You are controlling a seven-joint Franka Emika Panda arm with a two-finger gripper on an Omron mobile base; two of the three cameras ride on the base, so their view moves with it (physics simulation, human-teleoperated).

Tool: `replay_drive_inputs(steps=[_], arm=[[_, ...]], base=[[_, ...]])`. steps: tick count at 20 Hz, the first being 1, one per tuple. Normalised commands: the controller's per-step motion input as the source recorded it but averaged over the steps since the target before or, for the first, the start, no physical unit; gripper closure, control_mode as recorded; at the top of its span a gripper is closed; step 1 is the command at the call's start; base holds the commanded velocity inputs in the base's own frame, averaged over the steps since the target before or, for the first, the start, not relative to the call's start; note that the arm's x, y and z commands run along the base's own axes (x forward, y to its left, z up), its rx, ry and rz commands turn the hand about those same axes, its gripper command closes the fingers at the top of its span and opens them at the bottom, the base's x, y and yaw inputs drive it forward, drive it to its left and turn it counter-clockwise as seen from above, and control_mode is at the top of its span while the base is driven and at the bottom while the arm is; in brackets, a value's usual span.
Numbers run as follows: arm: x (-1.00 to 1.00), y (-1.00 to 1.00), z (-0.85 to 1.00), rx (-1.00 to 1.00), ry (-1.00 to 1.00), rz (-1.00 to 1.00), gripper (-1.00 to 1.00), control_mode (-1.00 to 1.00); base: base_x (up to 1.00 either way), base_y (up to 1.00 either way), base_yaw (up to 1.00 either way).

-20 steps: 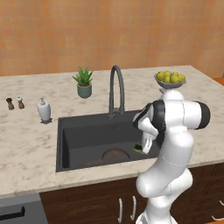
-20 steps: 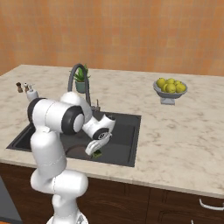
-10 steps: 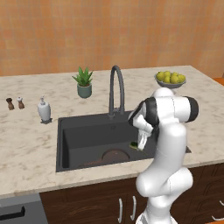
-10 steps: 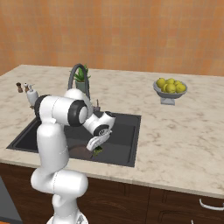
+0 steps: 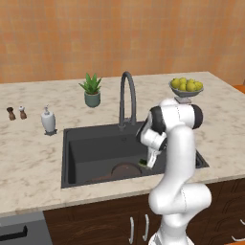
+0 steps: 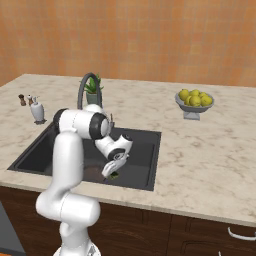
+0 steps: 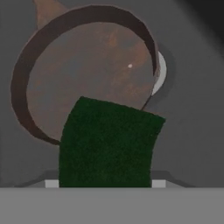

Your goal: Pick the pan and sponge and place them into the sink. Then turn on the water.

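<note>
The pan (image 7: 87, 74) is a shallow round dish with a mottled reddish-brown floor and a darker raised rim, and it lies flat on the bottom of the sink (image 5: 95, 143), partly covering the pale metal drain (image 7: 160, 72) that peeks out past its rim in the hand view. From the left base view the pan (image 5: 126, 169) shows as a brown arc on the basin floor toward the front wall, just beside the lowered hand. The sponge (image 7: 107, 144) is a flat block with a rough, dark green face, its yellow-green side visible as a small bright patch in the base views (image 5: 143, 163) (image 6: 114, 175). It sits in front of the pan in the hand view, overlapping the pan's near rim. The gripper (image 6: 112, 170) reaches down into the dark grey sink from the bent white arm, in front of the arched faucet (image 5: 127, 95), and the sponge is right at its tip, filling the space where the fingers would be. Whether the fingers clamp the sponge or stand slack around it cannot be told, since the block hides them. On the marble counter (image 5: 28, 153) stand a potted plant (image 5: 91, 90), a soap dispenser (image 5: 48, 120), two small shakers (image 5: 16, 113) and a bowl of lemons (image 5: 186, 87).
</note>
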Motion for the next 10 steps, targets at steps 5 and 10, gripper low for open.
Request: replay_drive_inputs(steps=[5, 10], arm=[[0.28, 0.07, -0.64, 0.00, 0.00, 0.00, 1.00, -1.00], [0.30, 0.12, -0.58, 0.00, 0.00, 0.00, 1.00, -1.00]], base=[[0.00, 0.00, 0.00], [0.00, 0.00, 0.00]])
